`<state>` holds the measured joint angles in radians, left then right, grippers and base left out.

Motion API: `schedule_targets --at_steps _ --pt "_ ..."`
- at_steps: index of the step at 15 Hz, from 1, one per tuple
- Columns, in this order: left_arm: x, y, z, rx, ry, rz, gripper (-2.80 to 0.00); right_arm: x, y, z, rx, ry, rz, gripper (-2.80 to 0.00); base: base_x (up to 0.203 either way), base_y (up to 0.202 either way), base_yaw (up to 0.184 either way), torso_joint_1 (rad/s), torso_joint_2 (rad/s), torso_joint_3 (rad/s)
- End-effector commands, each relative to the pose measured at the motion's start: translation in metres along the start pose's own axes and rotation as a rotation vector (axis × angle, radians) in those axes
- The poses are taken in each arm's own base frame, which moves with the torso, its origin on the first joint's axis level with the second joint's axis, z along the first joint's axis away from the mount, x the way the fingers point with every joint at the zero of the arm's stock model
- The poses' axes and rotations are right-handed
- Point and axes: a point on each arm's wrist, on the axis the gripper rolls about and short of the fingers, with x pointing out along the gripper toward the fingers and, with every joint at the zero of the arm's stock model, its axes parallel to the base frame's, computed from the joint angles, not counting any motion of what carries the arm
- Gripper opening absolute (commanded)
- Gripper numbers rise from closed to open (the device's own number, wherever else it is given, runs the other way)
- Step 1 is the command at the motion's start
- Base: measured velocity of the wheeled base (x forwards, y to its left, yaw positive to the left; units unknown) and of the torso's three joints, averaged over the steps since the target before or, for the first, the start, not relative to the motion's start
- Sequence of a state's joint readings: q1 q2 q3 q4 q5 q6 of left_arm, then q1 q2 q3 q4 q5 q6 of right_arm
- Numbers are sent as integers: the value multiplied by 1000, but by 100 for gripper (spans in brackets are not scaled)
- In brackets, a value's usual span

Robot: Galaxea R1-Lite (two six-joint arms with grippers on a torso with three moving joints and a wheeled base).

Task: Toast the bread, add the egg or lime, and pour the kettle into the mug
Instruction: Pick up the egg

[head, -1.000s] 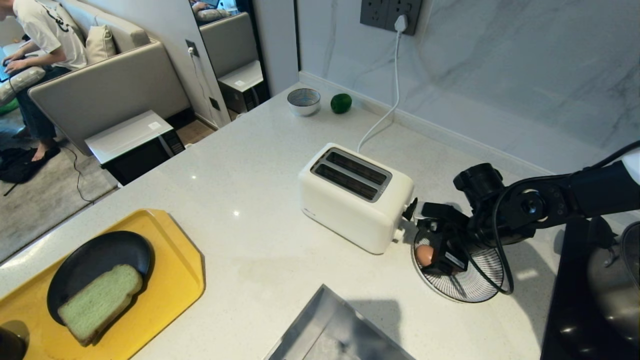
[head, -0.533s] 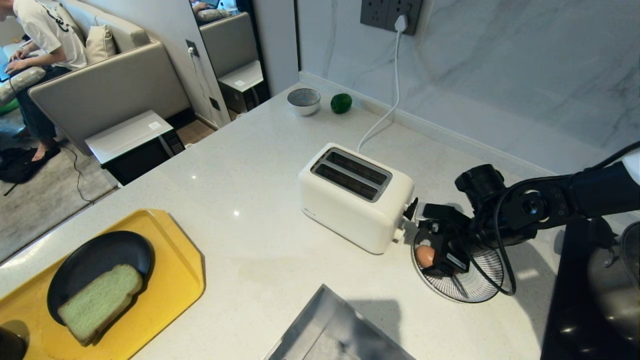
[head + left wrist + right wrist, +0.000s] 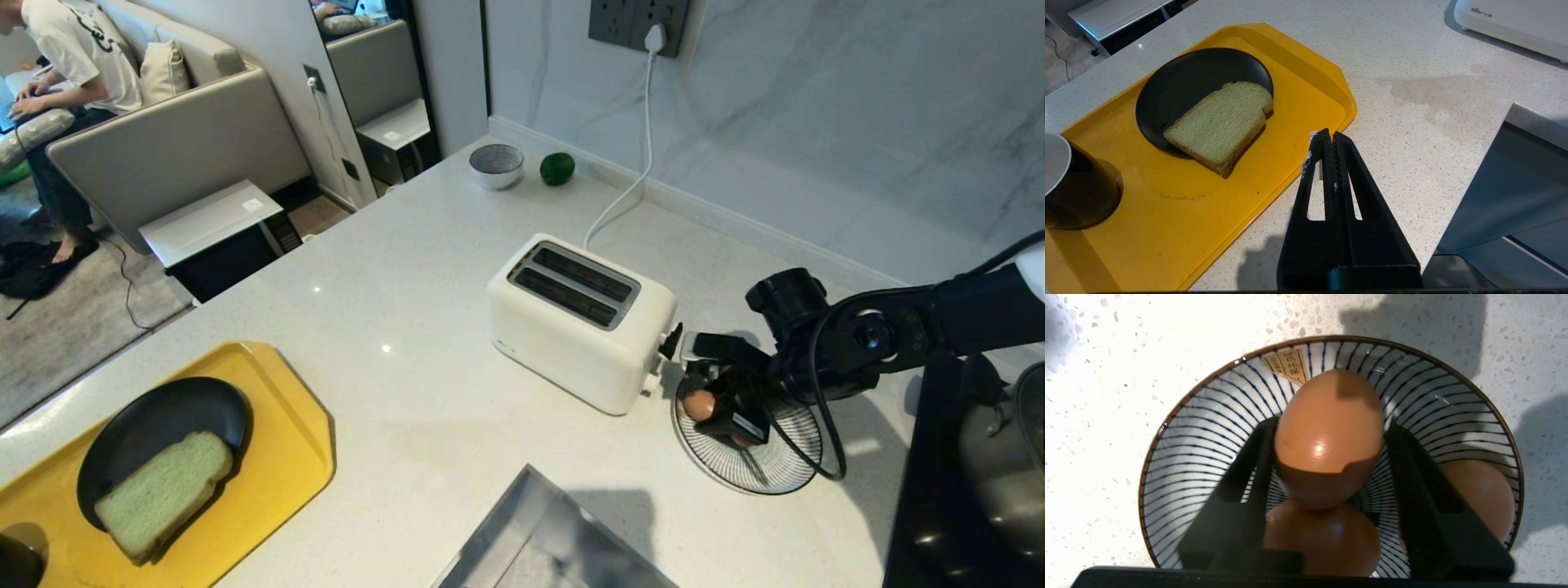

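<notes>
Brown and glossy, an egg [image 3: 1329, 433] sits pinched between the two fingers of the right end effector [image 3: 718, 408], which grasps it over a striped bowl [image 3: 784, 469] just beside the toaster [image 3: 581, 320] toward the table's right edge. Two more eggs [image 3: 1323, 539] lie under it in the bowl, partly hidden by the fingers and by the held egg; in the head view the arm covers most of the bowl. The left end effector [image 3: 1331, 141] is clenched shut with nothing in it, hanging above the table beside the yellow tray [image 3: 1298, 77] at the near left corner. On that tray a pale green slice of bread [image 3: 163, 492] with a thin tan crust lies half on a black plate [image 3: 155, 425], overhanging its rim. The mug [image 3: 1069, 183], black outside and white inside, is cut off at the frame edge. A dark green lime [image 3: 557, 168] rests near the far edge beside a small grey bowl [image 3: 496, 165].
</notes>
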<state>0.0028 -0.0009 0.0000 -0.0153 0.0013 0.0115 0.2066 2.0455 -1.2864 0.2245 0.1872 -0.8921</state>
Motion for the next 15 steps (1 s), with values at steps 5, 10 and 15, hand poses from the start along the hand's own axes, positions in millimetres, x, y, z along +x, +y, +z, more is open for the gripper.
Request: schedule_targets --at_steps 5,10,15 --pt "0 0 0 1 1 1 -280 -2 -7 -11 -13 8 -4 -280 0 0 0 0 0 0" --pt "0 0 0 1 1 1 -280 -5 -8 -12 -8 4 -9 -280 0 0 0 0 0 0" --pt "0 0 0 1 1 1 -280 -15 -10 -11 -4 -13 -26 -280 0 0 0 0 0 0"
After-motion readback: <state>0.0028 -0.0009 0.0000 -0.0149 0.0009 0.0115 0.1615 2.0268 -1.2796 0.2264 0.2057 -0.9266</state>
